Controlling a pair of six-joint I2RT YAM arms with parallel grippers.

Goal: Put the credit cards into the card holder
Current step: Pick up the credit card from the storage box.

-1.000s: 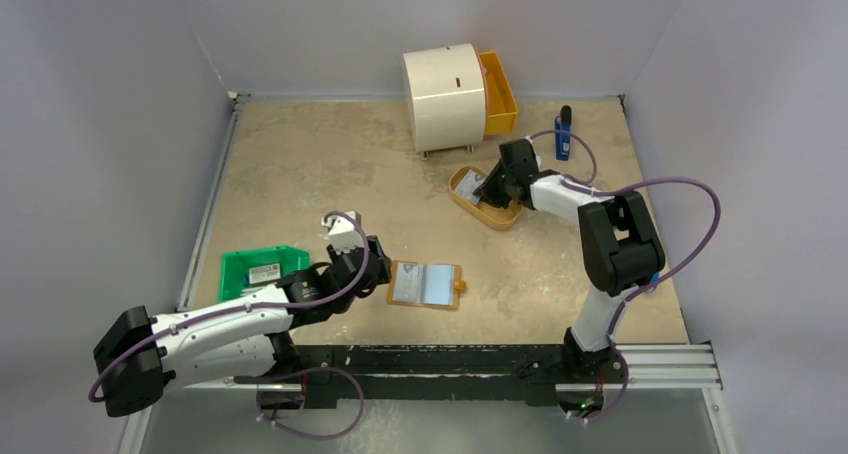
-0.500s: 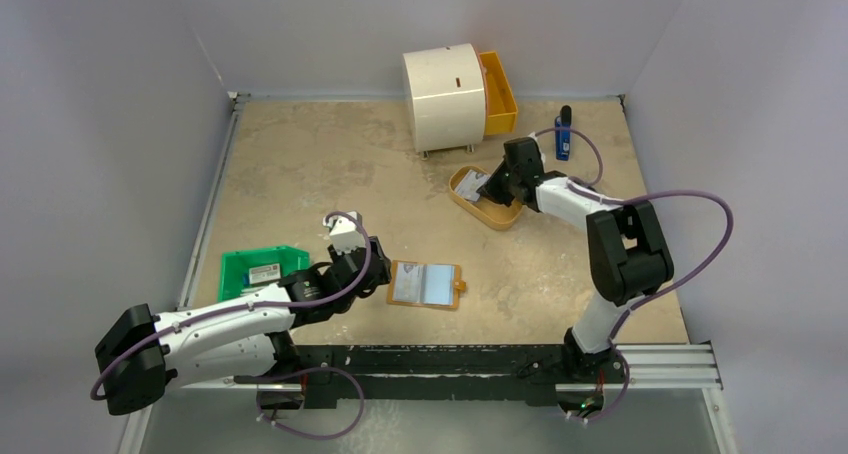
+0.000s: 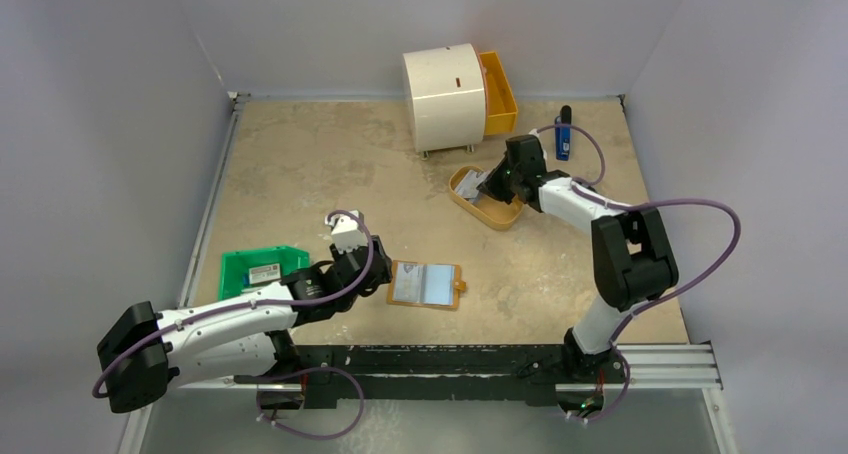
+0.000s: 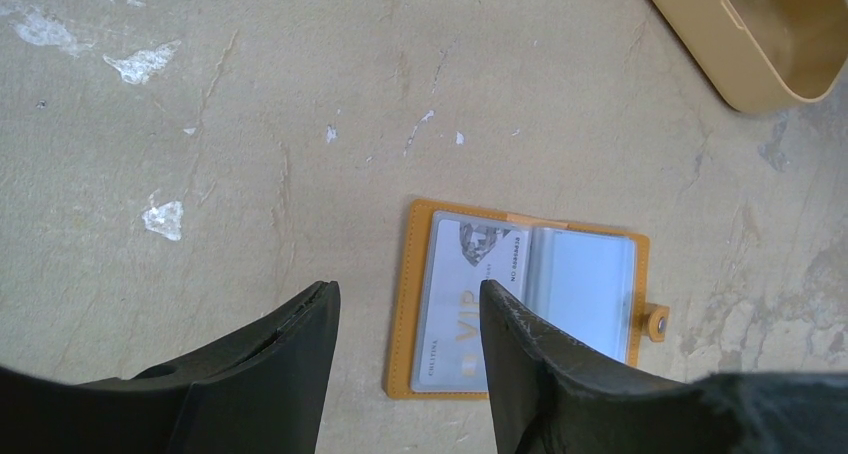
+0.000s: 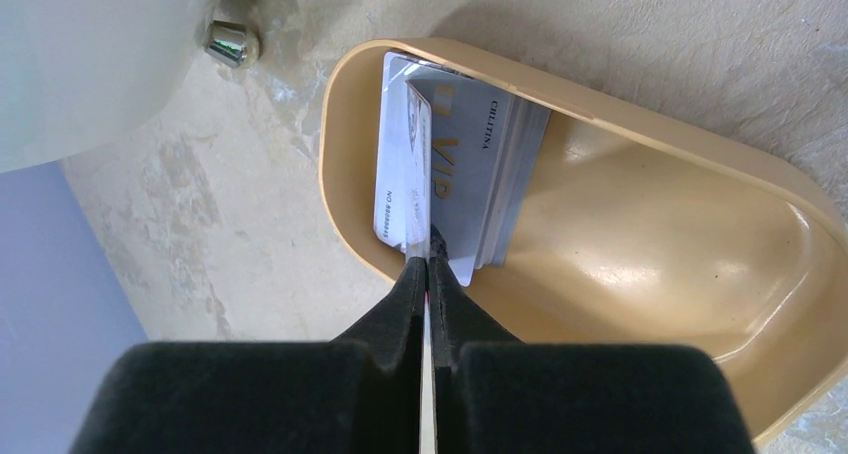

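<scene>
The tan card holder lies open on the table, with a pale VIP card in its left sleeve and its right sleeve looking empty. My left gripper is open and empty, its fingertips just above the holder's left edge. My right gripper is shut on the edge of a pale credit card, which stands on edge inside the tan tray. Another VIP card lies flat in the tray beside it. In the top view the right gripper is over the tray.
A white round drawer unit with an open orange drawer stands at the back. A blue object lies at the back right. A green bin holding a label sits by my left arm.
My right arm's elbow has swung to the right and the gripper has risen slightly over the tray, now pinching the card. My left arm has barely moved.
</scene>
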